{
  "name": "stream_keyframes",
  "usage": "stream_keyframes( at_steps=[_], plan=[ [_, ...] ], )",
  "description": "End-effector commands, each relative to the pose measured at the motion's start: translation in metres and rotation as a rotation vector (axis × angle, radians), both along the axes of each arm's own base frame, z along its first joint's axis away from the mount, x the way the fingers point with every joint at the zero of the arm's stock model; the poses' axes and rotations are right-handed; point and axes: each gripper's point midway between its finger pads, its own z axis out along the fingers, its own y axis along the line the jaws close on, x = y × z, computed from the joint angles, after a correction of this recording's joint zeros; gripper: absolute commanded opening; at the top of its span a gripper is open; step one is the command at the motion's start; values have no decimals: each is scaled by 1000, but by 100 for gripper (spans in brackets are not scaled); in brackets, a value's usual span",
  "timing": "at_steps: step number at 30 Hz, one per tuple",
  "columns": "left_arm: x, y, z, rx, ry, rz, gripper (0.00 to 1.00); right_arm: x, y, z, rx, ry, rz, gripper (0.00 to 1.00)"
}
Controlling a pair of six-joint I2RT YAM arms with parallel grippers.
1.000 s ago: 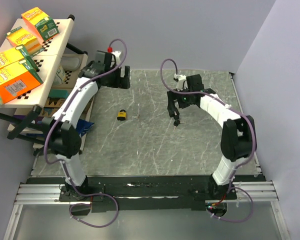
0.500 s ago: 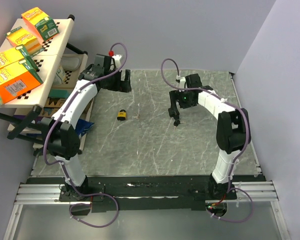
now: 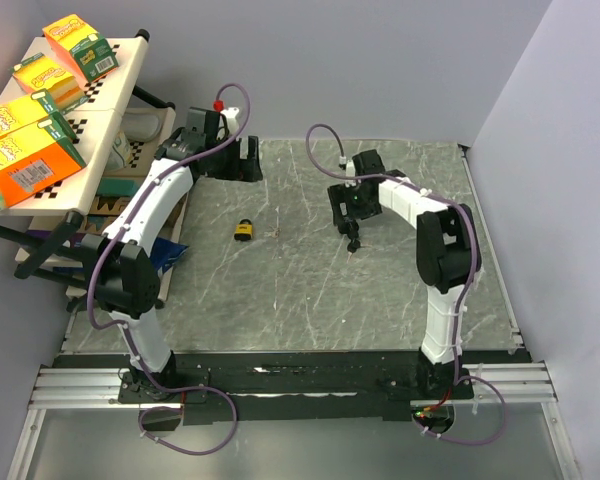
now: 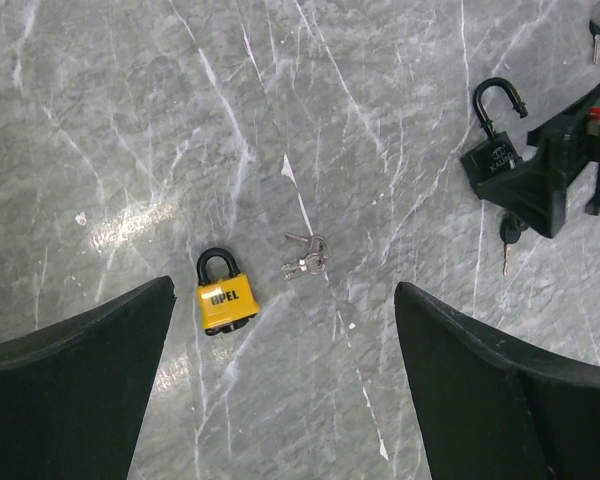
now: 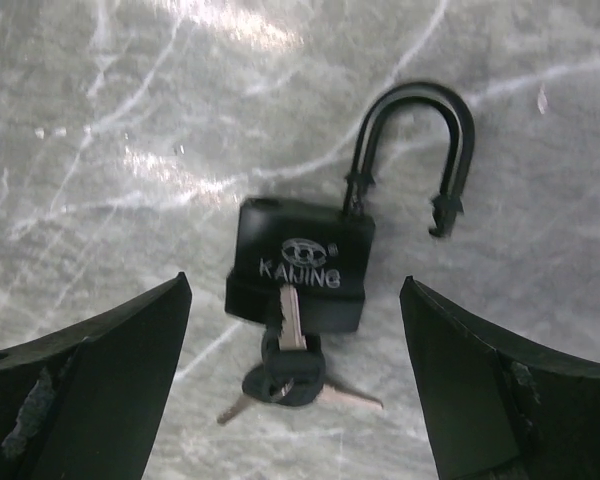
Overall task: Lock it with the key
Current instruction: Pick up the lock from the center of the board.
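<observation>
A black padlock (image 5: pixel 300 262) lies flat on the grey marbled table (image 5: pixel 100 150). Its shackle (image 5: pixel 420 140) is swung open, the free end clear of the body at 2 o'clock. A key (image 5: pixel 288 318) sits in its base at 6 o'clock, with spare keys (image 5: pixel 280 385) on the ring. My right pincer (image 3: pixel 349 215) hangs over the lock, fingers spread wide at 9 and 3 o'clock, apart from it. Seen from overhead, a yellow padlock (image 3: pixel 244 230) with its shackle closed lies well apart at 9 o'clock. My left wrist view shows a small bunch of keys (image 4: pixel 306 258) just beside it at 2 o'clock. My left pincer (image 3: pixel 244 160) hangs spread and empty at 12 o'clock of the yellow padlock.
</observation>
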Motion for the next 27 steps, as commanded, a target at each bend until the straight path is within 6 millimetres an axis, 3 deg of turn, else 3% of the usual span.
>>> stream_keyframes(
  at_steps=[1,17,19,22,25,27],
  plan=[
    [10,-2,18,-36,-51,18,96,10,11,-1,-13,7,-12,93],
    [16,12,11,9,-62,94,96,-4,18,-25,-100,78,-61,81],
    [19,16,13,31,-75,110,96,-4,18,-27,-119,74,-63,74],
    [20,22,15,25,-78,118,96,-5,23,-25,-113,64,-43,50],
    [17,20,20,-28,-70,75,96,-7,25,-15,-90,46,-8,28],
    [11,16,21,-62,-56,13,96,-4,27,5,-49,-6,9,18]
  ],
)
